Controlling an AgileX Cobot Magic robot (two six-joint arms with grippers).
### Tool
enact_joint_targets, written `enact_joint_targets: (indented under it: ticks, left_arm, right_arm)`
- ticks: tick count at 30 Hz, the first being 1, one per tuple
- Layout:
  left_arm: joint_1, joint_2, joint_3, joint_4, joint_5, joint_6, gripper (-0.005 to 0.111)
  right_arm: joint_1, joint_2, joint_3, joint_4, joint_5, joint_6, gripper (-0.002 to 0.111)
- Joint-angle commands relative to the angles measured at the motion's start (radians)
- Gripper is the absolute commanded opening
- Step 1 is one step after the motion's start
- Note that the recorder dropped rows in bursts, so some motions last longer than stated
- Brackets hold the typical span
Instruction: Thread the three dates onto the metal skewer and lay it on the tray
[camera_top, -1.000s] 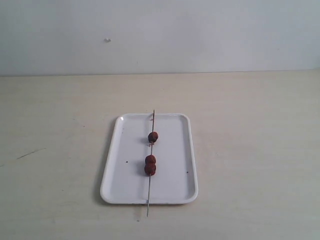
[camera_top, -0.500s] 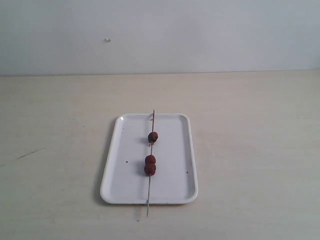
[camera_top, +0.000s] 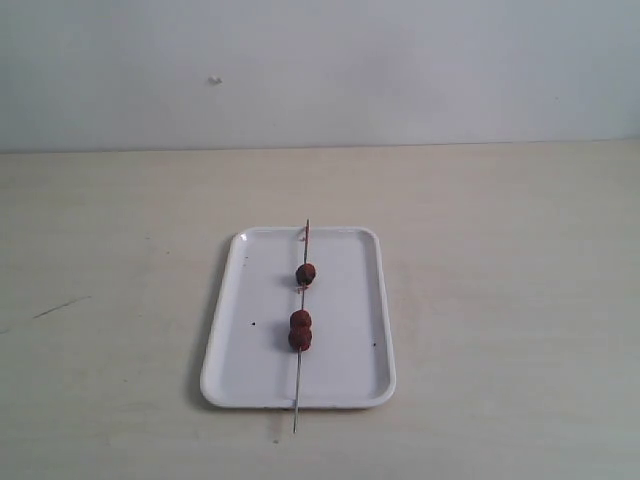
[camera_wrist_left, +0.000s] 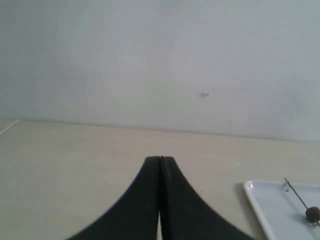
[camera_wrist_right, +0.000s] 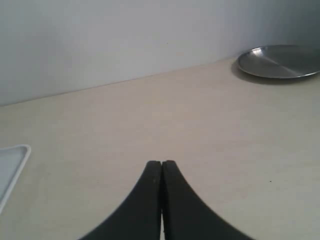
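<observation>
Exterior view: the tray (camera_top: 216, 352) lies flat on the tabletop (camera_top: 500, 300), well clear of the far edge where the wall (camera_top: 400, 70) rises, and about midway between the left and right edges. Its long sides run from the far edge toward the near one. The skewer (camera_top: 298, 380) lies lengthwise down the tray's middle, resting on both short rims. One tip pokes just past the far rim and the other reaches out over the tabletop beyond the near rim. All three dates (camera_top: 300, 339) are threaded on it. One sits alone toward the far end, and the other two touch each other nearer the middle. A few dark specks dot the tray. Neither arm shows here.

Left wrist view: the black left fingers (camera_wrist_left: 149, 176) are pressed together, tip to tip, with nothing between them. They hang over bare tabletop, apart from the tray. One tray corner shows at the side, with a skewer tip over its rim and one date on the rod.

Right wrist view: the right fingers (camera_wrist_right: 172, 177) are likewise closed on each other, empty, over bare tabletop. Only a sliver of tray corner is seen, well apart from them. A round metal plate (camera_wrist_right: 280, 61) sits near the far edge, by the wall.
</observation>
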Motion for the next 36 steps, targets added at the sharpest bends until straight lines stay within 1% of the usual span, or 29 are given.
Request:
enact_joint_targets:
  ticks: [1,4,8,10,36]
  left_arm:
    - [0.002,-0.005,0.061,0.095,0.011,-0.119,0.000]
    - [0.002,-0.005,0.071,0.095,0.011,-0.119,0.000]
    - [0.002,-0.005,0.071,0.117,0.093,-0.124,0.000]
    - [0.002,-0.005,0.071,0.145,0.175,-0.127,0.000]
    - [0.002,-0.005,0.071,0.147,0.169,-0.127,0.000]
  right_arm:
    - [-0.004,-0.006,0.005,-0.004,-0.017,-0.001,0.000]
    - [-0.004,-0.006,0.005,-0.004,-0.017,-0.001,0.000]
    - [-0.004,-0.006,0.005,-0.004,-0.017,-0.001,0.000]
    - [-0.004,-0.006,0.005,-0.004,-0.017,-0.001,0.000]
    - [-0.004,-0.006,0.005,-0.004,-0.017,-0.001,0.000]
